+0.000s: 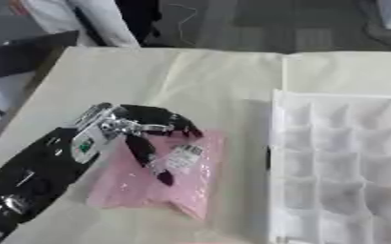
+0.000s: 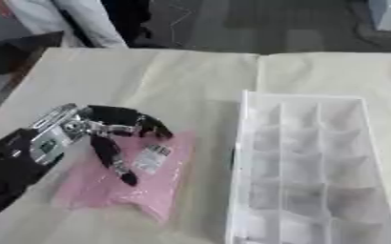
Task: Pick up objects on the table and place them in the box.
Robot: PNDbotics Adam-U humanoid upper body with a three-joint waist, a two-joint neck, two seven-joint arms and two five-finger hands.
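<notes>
A pink plastic bag [image 1: 161, 181] with a white label lies flat on the cream table, left of the box. My left hand [image 1: 145, 131] comes in from the lower left and hovers over the bag's upper part, fingers curved downward and thumb reaching down onto the bag near the label. The fingers are spread apart and enclose nothing. The box [image 1: 341, 167] is a clear white tray split into several small compartments, at the right. My right hand shows in neither view.
The table's far edge [image 1: 174, 50] runs across the top, with dark floor and white cloth beyond. The table's left edge slants down at the left. Bare tabletop [image 1: 182, 86] lies between the hand and the far edge.
</notes>
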